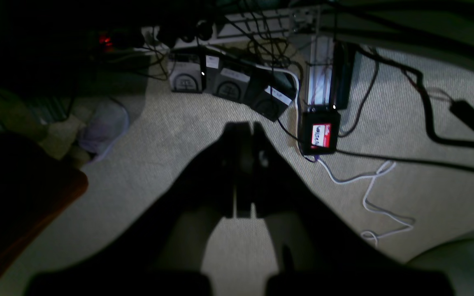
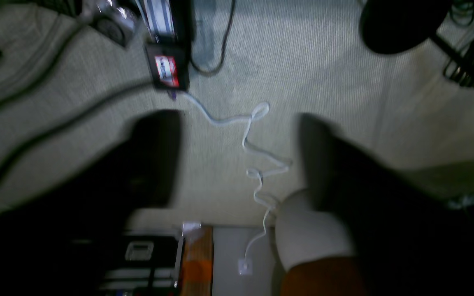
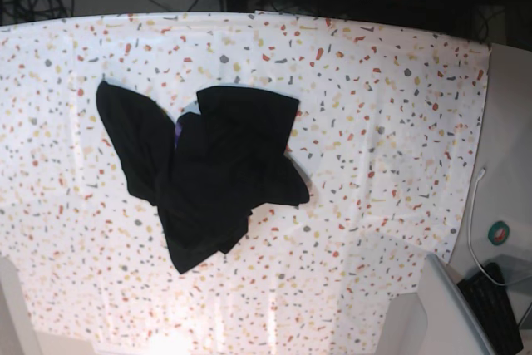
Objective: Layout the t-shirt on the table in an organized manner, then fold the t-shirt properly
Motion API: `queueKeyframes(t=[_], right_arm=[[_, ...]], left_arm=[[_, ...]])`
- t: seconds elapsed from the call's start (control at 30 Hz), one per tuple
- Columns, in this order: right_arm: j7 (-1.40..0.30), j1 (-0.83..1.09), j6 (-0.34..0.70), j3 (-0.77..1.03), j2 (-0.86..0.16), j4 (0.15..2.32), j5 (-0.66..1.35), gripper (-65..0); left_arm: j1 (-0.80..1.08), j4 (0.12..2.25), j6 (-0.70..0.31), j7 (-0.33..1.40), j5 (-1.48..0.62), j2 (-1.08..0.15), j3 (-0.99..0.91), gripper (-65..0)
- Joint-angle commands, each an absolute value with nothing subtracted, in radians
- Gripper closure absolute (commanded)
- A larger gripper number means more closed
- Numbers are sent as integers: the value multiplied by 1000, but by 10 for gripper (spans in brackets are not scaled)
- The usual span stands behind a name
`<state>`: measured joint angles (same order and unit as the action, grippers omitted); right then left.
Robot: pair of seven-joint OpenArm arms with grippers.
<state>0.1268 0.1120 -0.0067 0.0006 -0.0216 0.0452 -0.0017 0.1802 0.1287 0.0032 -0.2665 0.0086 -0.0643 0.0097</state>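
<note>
The black t-shirt (image 3: pixel 212 172) lies crumpled in a bunched heap left of the middle of the speckled table (image 3: pixel 382 122), with a sliver of purple print (image 3: pixel 179 130) showing among the folds. The ends of both arms appear at the top edge of the base view. In the left wrist view, my left gripper (image 1: pixel 245 164) is shut with its dark fingers pressed together and nothing between them; it hangs over carpeted floor. My right gripper (image 2: pixel 239 160) is open, its fingers (image 2: pixel 154 156) standing wide apart over the same carpet, empty. No wrist view shows the t-shirt.
Below the grippers the floor carries black cables, a loose white cable (image 1: pixel 377 185), a black box with a red-and-white label (image 1: pixel 320 133) and a row of power units (image 1: pixel 228 84). A plain white side surface (image 3: pixel 507 164) and a keyboard (image 3: pixel 499 305) lie to the table's right.
</note>
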Motion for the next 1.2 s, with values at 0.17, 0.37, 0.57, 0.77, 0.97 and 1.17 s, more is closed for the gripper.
queueKeyframes(t=[0.17, 0.37, 0.57, 0.77, 0.97, 1.17], right_arm=[[117, 157, 1, -2, -28, 107, -1, -131], [117, 162, -1, 2, -31, 105, -1, 0], [117, 163, -1, -1, -30, 105, -2, 0], [120, 176, -1, -2, -30, 110, -4, 0], [120, 186, -1, -2, -30, 110, -4, 0], [120, 186, -1, -4, -31, 110, -4, 0]], left_arm=[[188, 130, 7, -266, 5, -62, 10, -5], [186, 127, 7, -265, 5, -65, 10, -102], [200, 130, 7, -266, 13, -65, 12, -413], [200, 130, 7, -266, 13, -65, 12, -258], [200, 130, 7, -271, 13, -65, 12, 0], [208, 130, 7, -272, 4, -65, 7, 0]])
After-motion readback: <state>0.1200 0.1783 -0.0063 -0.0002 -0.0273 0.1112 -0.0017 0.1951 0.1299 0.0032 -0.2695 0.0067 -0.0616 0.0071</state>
